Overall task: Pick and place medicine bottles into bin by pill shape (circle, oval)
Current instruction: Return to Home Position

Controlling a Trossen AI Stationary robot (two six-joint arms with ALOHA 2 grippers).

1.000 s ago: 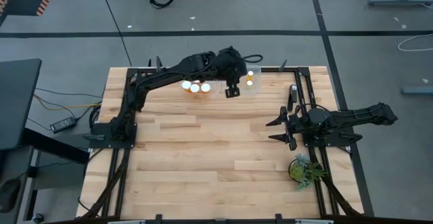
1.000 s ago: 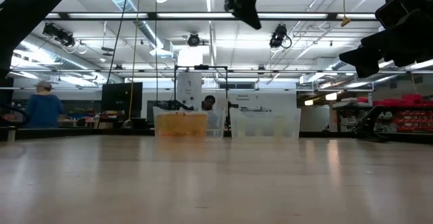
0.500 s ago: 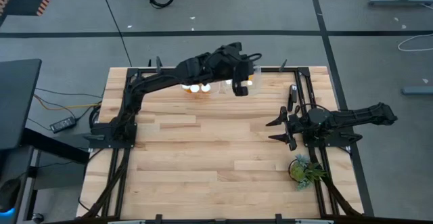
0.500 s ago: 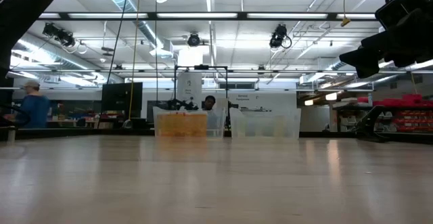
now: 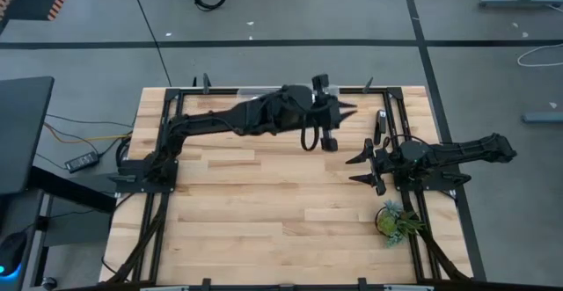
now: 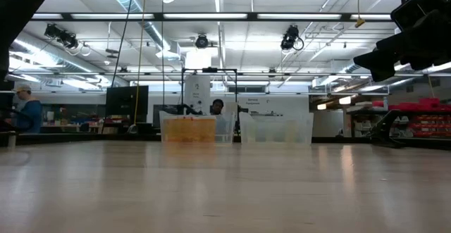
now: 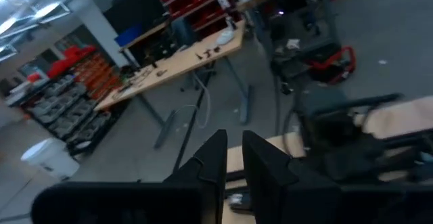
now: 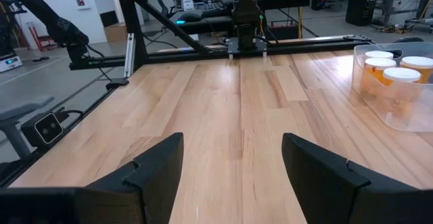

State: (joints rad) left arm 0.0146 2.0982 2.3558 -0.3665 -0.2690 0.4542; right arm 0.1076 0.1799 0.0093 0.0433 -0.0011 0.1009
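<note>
Left gripper (image 7: 233, 143): fingers nearly together, empty, top centre of the overhead view.
Right gripper (image 5: 361, 169): spread wide, empty, right-middle.
Medicine bottles (image 8: 383, 72): inside clear bin (image 8: 406, 114).

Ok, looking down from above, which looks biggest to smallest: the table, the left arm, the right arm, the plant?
1. Table, biggest by far.
2. Left arm, stretched out; being raised nearer the camera may help it look bigger.
3. Right arm, folded up.
4. Plant, smallest.

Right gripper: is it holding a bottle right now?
No, in the right wrist view the right gripper is wide open, and only the wooden table shows between its fingers.
</note>
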